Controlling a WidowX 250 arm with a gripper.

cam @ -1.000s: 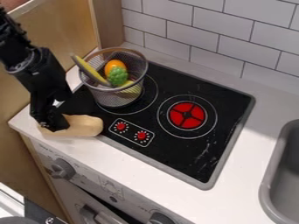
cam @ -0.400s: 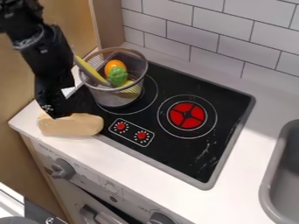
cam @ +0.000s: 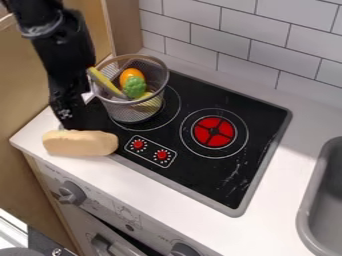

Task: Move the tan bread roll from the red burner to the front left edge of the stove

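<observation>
Looked down on a white counter (cam: 297,142), with a black cooktop (cam: 257,120) set on it and a grey sink (cam: 327,205) at the right. Found the black arm (cam: 63,50) slanting in from the upper left, with the gripper (cam: 70,121) raised at the left end, above the tan loaf (cam: 80,143). Couldn't tell from this angle whether open or closed, nor whether touching the loaf. Spotted a mesh basket (cam: 137,111) upright on the far-left burner, just right of the arm.

Saw the loaf lying lengthwise on the counter, beside the cooktop's near-left corner, outside the basket. Picked out a long yellow piece (cam: 103,82) leaning over the basket's left rim, with an orange ball (cam: 131,76) and a bumpy green piece (cam: 134,87) inside. Judged those as already placed; judged the loaf as down on the counter, but couldn't say whether handling it was finished or just starting.
</observation>
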